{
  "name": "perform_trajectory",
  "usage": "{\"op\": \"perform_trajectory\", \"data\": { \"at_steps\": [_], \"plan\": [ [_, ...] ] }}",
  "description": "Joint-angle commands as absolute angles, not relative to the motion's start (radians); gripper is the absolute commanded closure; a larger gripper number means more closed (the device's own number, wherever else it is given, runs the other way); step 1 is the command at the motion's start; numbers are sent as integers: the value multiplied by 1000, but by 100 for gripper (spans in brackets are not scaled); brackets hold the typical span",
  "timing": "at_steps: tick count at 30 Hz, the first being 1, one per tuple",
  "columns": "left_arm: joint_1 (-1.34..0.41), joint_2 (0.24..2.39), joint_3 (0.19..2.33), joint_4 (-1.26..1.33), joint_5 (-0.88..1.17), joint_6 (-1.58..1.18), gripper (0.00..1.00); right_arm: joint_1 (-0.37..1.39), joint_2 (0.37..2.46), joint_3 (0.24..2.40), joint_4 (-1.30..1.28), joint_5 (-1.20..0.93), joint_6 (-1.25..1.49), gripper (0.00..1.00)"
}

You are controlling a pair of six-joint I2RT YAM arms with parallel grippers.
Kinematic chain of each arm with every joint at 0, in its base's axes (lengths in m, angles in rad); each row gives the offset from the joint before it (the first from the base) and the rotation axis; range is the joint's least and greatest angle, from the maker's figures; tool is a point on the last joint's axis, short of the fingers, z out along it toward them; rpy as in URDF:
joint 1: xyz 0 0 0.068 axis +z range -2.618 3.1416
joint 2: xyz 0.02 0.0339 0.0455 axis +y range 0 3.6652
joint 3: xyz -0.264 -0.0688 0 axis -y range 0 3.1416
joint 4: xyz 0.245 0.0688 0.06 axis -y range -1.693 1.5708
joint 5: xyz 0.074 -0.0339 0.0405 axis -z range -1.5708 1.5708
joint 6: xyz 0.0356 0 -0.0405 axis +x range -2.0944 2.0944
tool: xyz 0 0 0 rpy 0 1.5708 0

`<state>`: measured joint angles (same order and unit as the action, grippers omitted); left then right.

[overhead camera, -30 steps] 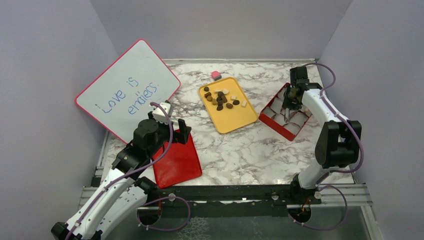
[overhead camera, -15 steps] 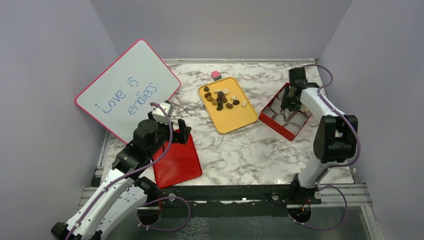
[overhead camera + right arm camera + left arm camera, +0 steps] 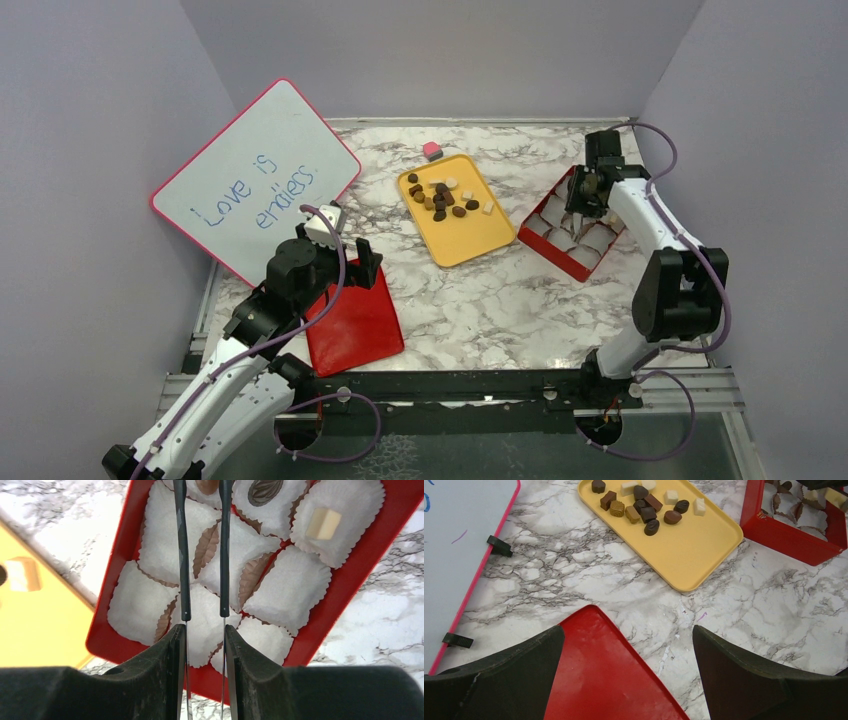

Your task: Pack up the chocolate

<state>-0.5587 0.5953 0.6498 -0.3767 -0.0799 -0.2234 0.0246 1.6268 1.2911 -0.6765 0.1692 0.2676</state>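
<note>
The left hand [image 3: 628, 630] is wide apart over a red lid [image 3: 609, 685] on the marble surface [image 3: 574, 575]. Ahead of it, a bit to its right, most of the chocolate [image 3: 644, 507] lies on a yellow tray [image 3: 699, 555]. The right hand [image 3: 204, 630] is clamped on thin tweezers [image 3: 182, 555], their tips apart, over a red box [image 3: 350, 590] of white paper cups [image 3: 295, 590]. A few pieces sit in cups ahead of this hand.
</note>
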Motion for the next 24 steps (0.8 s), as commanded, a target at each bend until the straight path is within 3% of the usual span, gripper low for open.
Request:
{"op": "perform_trajectory", "data": {
  "at_steps": [1,14,24],
  "plan": [
    [-561,579,641,-374,-95,-219,1,20,1540,1312,-730,130,251,64],
    [-561,584,643,-374,-101,-218,1,35,1370,1276,-733,-99,211,64],
    [-561,592,644,-373,-105,-219,1,196,1314,1211,-685,-127,205,64]
  ]
}}
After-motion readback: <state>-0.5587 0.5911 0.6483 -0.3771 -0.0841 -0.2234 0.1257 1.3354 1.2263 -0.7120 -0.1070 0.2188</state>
